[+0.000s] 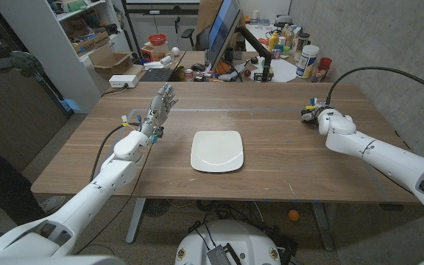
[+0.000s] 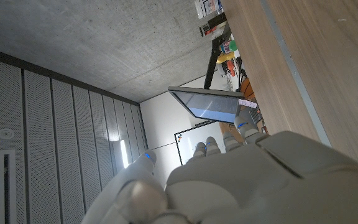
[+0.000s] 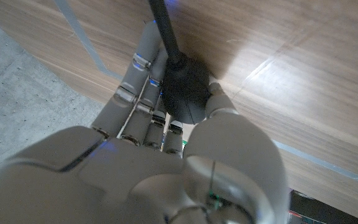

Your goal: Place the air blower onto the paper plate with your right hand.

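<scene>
The robot's white right hand point(image 3: 166, 134), seen close in its wrist view, has its fingers point(image 3: 143, 81) and thumb closed around the round bulb of a black rubber air blower point(image 3: 185, 93), whose thin black nozzle points away over the brown wooden table point(image 3: 303, 93). In the head view the same right hand point(image 1: 321, 116) sits at the right of the frame, near the table's far edge, and the blower itself is too small there to make out. Whether the bulb is already lifted or resting on the wood cannot be told. The square white paper plate point(image 1: 217, 151) lies in the middle of the frame, well apart from that hand, with nothing on it, so the carry across appears not yet made. The white left hand point(image 1: 162, 103) stands raised at the left of centre, fingers spread forward and apart, holding nothing. The chief risk seems to be the soft round bulb squirting out of the grip or rolling once released, since the plate's rim is shallow; a release made too high or off centre could send it onto the table.
</scene>
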`<action>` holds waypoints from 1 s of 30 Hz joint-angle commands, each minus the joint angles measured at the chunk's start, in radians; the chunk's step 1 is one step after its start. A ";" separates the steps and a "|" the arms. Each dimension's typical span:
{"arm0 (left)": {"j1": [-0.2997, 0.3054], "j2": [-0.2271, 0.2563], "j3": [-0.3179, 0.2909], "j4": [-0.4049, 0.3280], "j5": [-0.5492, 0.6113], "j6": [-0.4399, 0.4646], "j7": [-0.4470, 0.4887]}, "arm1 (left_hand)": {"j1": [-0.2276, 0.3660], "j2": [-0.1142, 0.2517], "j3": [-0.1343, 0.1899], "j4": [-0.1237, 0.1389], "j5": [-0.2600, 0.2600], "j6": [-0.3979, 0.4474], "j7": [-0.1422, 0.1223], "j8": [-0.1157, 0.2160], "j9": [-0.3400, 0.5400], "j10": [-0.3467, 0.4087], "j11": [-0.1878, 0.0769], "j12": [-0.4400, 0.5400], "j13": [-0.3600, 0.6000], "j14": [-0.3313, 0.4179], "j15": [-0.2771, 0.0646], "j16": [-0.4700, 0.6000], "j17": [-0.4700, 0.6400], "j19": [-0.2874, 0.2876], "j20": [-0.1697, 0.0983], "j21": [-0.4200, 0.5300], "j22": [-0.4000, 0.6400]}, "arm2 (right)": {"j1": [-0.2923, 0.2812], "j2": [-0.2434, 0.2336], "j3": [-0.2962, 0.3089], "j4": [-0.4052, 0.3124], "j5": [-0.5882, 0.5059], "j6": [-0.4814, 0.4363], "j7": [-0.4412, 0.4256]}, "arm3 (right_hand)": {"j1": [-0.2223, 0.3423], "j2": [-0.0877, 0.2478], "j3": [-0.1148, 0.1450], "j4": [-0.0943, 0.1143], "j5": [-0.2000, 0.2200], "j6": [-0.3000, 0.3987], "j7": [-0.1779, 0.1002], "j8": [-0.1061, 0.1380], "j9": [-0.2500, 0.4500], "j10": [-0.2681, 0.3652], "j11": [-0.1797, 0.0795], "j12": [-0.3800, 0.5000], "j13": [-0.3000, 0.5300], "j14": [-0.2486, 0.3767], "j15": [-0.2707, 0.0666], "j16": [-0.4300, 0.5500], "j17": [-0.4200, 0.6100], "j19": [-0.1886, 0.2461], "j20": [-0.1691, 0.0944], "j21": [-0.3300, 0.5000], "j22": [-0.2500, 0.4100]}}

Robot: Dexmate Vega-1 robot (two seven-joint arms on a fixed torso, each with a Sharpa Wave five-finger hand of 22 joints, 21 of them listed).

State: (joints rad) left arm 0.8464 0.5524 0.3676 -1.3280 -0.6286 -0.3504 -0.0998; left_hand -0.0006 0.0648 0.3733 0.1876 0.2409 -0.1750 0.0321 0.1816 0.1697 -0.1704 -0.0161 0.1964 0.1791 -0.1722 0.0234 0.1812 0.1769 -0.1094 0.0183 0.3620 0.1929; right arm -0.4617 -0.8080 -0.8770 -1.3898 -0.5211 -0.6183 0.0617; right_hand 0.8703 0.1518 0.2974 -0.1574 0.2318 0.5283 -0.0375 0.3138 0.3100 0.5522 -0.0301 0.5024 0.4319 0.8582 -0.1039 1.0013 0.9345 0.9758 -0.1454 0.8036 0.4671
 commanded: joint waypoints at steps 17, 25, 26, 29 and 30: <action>0.014 0.008 -0.006 -0.014 -0.002 -0.007 0.002 | -0.001 0.095 -0.007 0.000 0.011 -0.036 0.002 0.001 0.005 -0.051 0.008 0.003 0.005 -0.037 0.006 0.004 0.003 0.001 0.000 -0.005 0.002 | -0.082 -0.008 0.088 -0.073 -0.019 0.090 -0.229 | 0.192 0.035 0.111 0.065 0.001 0.109 -0.005 0.131 0.198 0.035 -0.026 0.323 0.376 0.133 -0.116 0.013 0.289 0.000 -0.071 0.217 0.066; 0.016 0.009 -0.006 -0.015 -0.002 -0.007 0.001 | -0.001 0.096 -0.008 0.000 0.011 -0.036 0.002 0.001 0.005 -0.052 0.008 0.003 0.005 -0.036 0.005 0.005 0.003 0.001 0.000 -0.005 0.002 | -0.102 -0.026 0.102 -0.123 -0.039 0.115 -0.245 | 0.194 0.032 0.112 0.070 -0.001 0.111 -0.008 0.134 0.200 0.037 -0.026 0.320 0.371 0.131 -0.115 0.010 0.289 -0.002 -0.070 0.225 0.063; 0.016 0.010 -0.006 -0.016 -0.002 -0.006 0.001 | -0.001 0.096 -0.008 0.000 0.011 -0.036 0.002 0.000 0.005 -0.052 0.007 0.003 0.005 -0.037 0.005 0.005 0.003 0.001 0.000 -0.005 0.002 | -0.106 -0.029 0.105 -0.131 -0.040 0.120 -0.250 | 0.193 0.032 0.112 0.071 -0.002 0.114 -0.006 0.135 0.200 0.038 -0.026 0.320 0.371 0.131 -0.115 0.009 0.289 -0.001 -0.070 0.227 0.063; 0.017 0.010 -0.005 -0.016 -0.003 -0.004 -0.001 | -0.001 0.096 -0.008 0.000 0.012 -0.036 0.002 0.000 0.005 -0.051 0.007 0.003 0.005 -0.037 0.006 0.005 0.003 0.001 0.000 -0.006 0.002 | -0.117 -0.040 0.113 -0.156 -0.051 0.137 -0.258 | 0.192 0.032 0.111 0.074 -0.002 0.116 -0.007 0.136 0.201 0.040 -0.027 0.322 0.372 0.131 -0.114 0.008 0.289 0.000 -0.070 0.230 0.062; 0.017 0.010 -0.005 -0.015 -0.002 -0.005 -0.001 | -0.001 0.096 -0.009 0.000 0.012 -0.036 0.002 0.001 0.005 -0.053 0.007 0.002 0.005 -0.037 0.006 0.005 0.003 0.001 0.000 -0.006 0.002 | -0.120 -0.044 0.115 -0.166 -0.055 0.140 -0.257 | 0.192 0.032 0.111 0.074 -0.003 0.116 -0.008 0.136 0.201 0.041 -0.026 0.322 0.371 0.131 -0.114 0.008 0.289 0.001 -0.070 0.231 0.061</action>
State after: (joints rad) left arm 0.8610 0.5605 0.3624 -1.3413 -0.6290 -0.3563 -0.0973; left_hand -0.0006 0.0648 0.3650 0.1876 0.2487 -0.1750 0.0321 0.1815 0.1697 -0.1704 -0.0161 0.1964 0.1791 -0.1722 0.0234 0.1812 0.1770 -0.1094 0.0183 0.3620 0.1929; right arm -0.5512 -0.8226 -0.7855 -1.4835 -0.5487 -0.5189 -0.1671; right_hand 1.0566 0.1843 0.4042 -0.0900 0.2303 0.6360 -0.0465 0.4406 0.5084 0.5857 -0.0532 0.8229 0.8013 0.9810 -0.1450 1.0094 1.2204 0.9669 -0.1464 1.0283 0.5281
